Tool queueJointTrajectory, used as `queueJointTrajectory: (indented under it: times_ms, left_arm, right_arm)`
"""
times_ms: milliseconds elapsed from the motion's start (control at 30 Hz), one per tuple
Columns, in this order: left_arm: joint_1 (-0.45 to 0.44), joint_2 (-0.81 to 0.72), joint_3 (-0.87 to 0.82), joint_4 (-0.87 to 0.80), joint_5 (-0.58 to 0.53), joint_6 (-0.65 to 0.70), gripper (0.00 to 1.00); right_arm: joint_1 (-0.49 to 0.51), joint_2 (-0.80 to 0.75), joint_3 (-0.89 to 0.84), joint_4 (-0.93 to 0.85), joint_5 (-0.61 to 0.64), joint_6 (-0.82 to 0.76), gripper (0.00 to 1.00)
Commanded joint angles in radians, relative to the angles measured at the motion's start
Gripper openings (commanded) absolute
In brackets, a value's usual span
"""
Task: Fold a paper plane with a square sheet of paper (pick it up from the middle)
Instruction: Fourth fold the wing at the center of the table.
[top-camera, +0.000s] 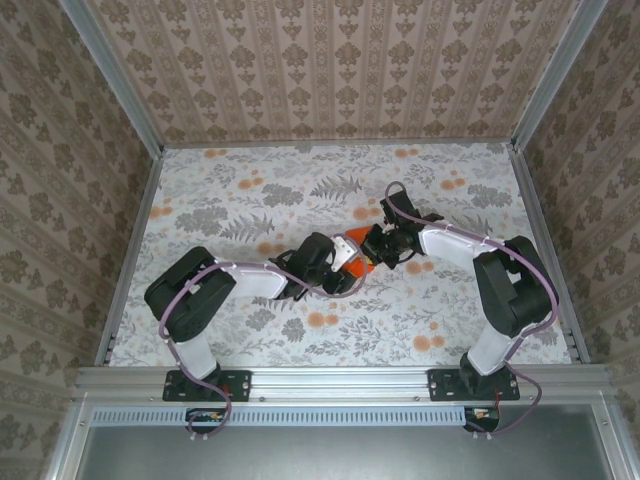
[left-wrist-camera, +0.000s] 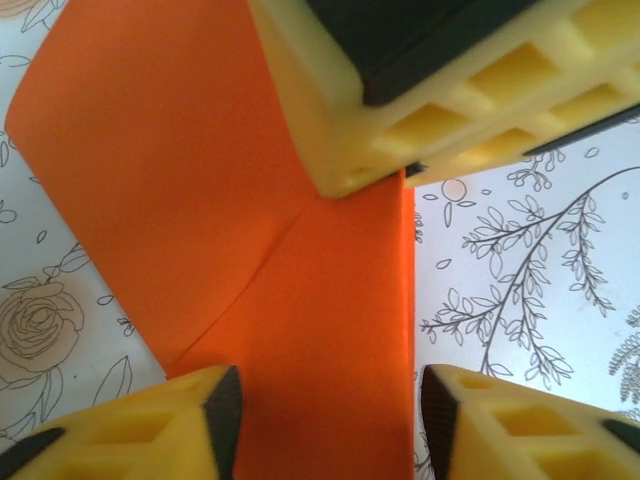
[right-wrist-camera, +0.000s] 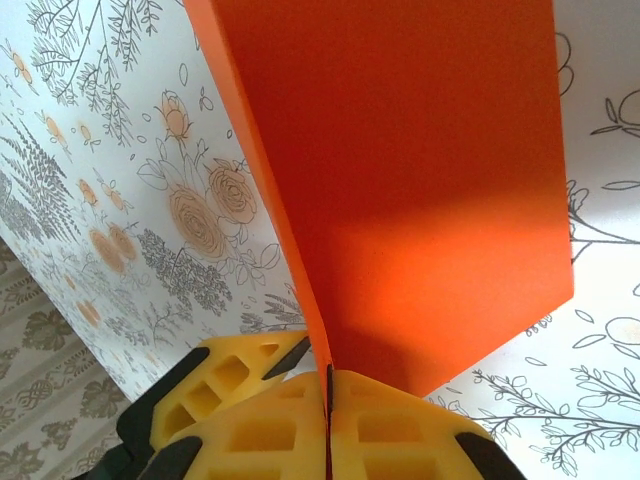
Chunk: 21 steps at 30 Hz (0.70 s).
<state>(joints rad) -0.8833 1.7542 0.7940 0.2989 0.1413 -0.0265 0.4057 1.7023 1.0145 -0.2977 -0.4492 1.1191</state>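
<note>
Overhead, two robot arms reach in from the near edge of a flower-printed table (top-camera: 250, 200) and meet close to its middle. Between them is a sheet of paper (top-camera: 357, 250), vivid orange, mostly hidden by the two grippers.

The right gripper (top-camera: 378, 248) comes in from the right side. Its wrist camera shows its yellow fingers (right-wrist-camera: 260, 430) pressed together, with the paper's (right-wrist-camera: 420, 200) edge clamped in the thin seam between them. From that pinch the sheet stands up and away from the fingers as a broad, flat orange face with straight edges.

The left gripper (top-camera: 345, 262) comes in from the left, right beside the paper. In its wrist camera its two yellow, black-padded fingers (left-wrist-camera: 200, 420) stand apart, and the orange paper (left-wrist-camera: 300, 330) runs through the gap between them. A faint crease line crosses the sheet at a slant. At the top of that view the right gripper's fingers (left-wrist-camera: 330, 120) bear on the paper. Whether the sheet touches the table cannot be told.
</note>
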Motion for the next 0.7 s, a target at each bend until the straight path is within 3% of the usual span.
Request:
queueJointTrajectory:
  times_ms: [0,667]
  left_arm:
    - [-0.008,-0.002,0.002,0.055,-0.021,0.029,0.42]
    - [-0.007,0.031,0.018,0.021,0.049,0.063,0.13]
  right_arm:
    - [-0.010,0.011,0.021,-0.062,-0.022,0.027,0.11]
    - [-0.065,0.001,0.056,-0.109,-0.016,-0.055,0.50]
